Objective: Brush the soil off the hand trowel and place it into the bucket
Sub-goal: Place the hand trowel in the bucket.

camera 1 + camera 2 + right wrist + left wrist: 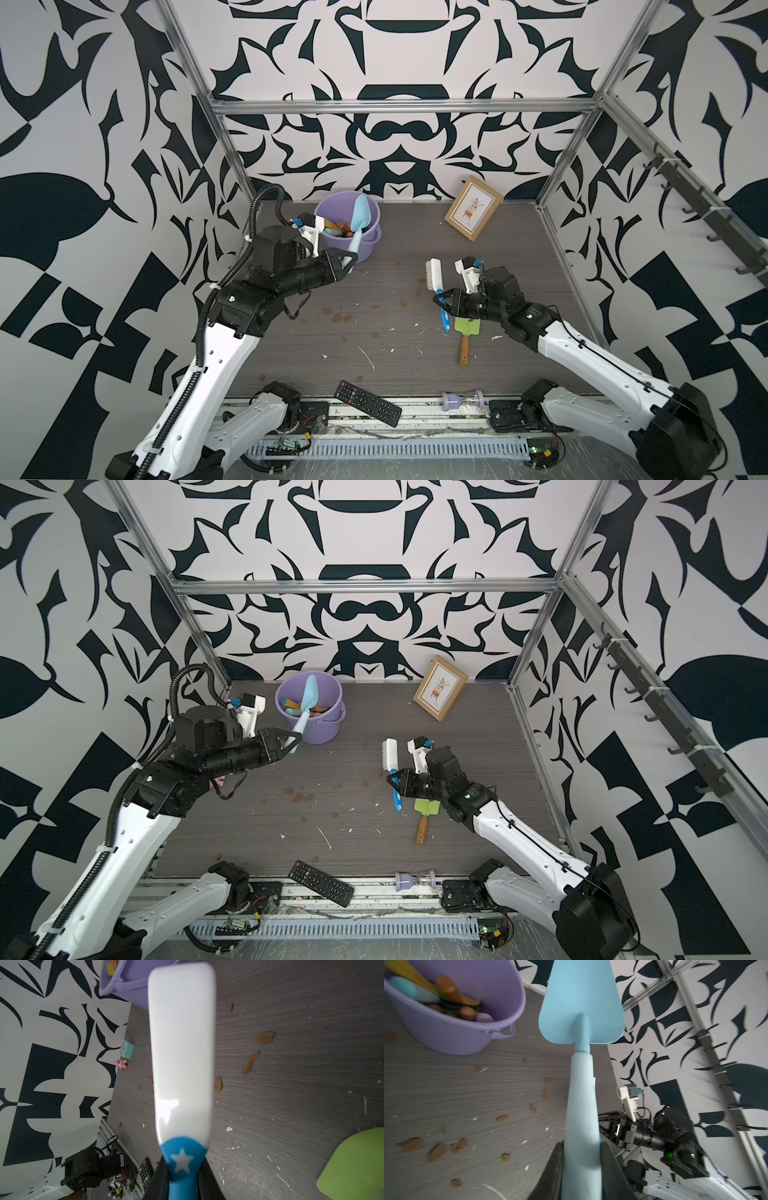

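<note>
The dark grey wood-grain tabletop [407,253] serves as the work surface. At its far side stands the round lilac plastic bucket [324,734], upright, with its bail handle folded down against the wall. That leaves its mouth free, though several other tool handles are crowded inside.

The left gripper [350,262] is clamped narrowly on the handle of the light-blue plastic hand trowel [360,214]. It holds the blade up and away from the jaws, probably so the blade can go in first. In both top views the blade lies across the bucket's opening. The left wrist view shows the bucket off to one side, so I cannot tell whether the blade is truly above the mouth. The visible face of the blade looks clean.

The right gripper [439,301] is closed on the blue handle of the white-backed scrubbing brush [434,274]. It is raised and well apart from the trowel, out of the way of the drop.

- **Tan wooden picture frame:** the frame [473,208] leans at the back, clear of both arms.
- **Green trowel:** a green-bladed trowel with a wooden handle [466,332] lies partly under the right arm.
- **Black remote control:** the remote [368,403] sits at the near edge.
- **Lilac hourglass:** the hourglass [461,401] also sits at the near edge.
- **Brown soil clumps:** the soil [438,1151] is scattered mid-table.
- **Thin white scraps:** the scraps [368,357] lie among the soil.

The crowded handles look like the only real obstruction.
</note>
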Controlling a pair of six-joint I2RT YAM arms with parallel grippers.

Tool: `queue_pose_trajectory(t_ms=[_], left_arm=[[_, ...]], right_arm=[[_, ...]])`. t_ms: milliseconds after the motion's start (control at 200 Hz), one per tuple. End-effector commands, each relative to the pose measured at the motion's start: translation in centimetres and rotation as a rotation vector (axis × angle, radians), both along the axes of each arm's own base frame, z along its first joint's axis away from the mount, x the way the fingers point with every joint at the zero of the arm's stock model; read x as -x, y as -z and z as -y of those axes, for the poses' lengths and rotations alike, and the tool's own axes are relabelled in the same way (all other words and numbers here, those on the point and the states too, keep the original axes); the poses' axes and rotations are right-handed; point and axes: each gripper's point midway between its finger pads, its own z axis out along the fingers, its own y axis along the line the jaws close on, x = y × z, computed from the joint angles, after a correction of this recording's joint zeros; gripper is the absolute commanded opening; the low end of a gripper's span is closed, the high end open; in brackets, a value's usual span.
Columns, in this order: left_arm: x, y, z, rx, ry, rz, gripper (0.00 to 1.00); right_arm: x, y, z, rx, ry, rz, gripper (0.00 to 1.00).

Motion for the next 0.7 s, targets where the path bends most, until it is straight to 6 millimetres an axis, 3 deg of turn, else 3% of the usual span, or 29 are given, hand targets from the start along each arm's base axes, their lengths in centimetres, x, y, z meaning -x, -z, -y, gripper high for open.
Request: queue_pose_trajectory(t_ms=[0, 95, 375, 530, 695], left_arm=[[-2.3, 2.3, -3.1, -0.351, -0.039, 0.018, 0.00], [-5.0, 1.9, -4.1, -0.510, -0.066, 0.017, 0.00], [-12.8, 5.6, -2.9, -0.729, 0.011, -0.117, 0.00], [-15.7, 8.4, -3.3, -0.831, 0.020, -0.209, 0.00], [-17.4, 10.3, -3.5, -0.903, 0.020, -0.254, 0.00]], right_arm=[[-0.6, -3.2, -0.9, -0.043, -0.037, 0.083, 0.00], [-0.6, -3.8, -0.9, -0.050, -0.044, 0.098, 0.00], [-0.3, -3.7, -0.6, -0.049, -0.038, 0.106, 0.00], [0.1, -3.8, -0.2, -0.046, -0.031, 0.111, 0.00], [0.4, -3.5, 0.0, -0.044, -0.028, 0.110, 0.00]])
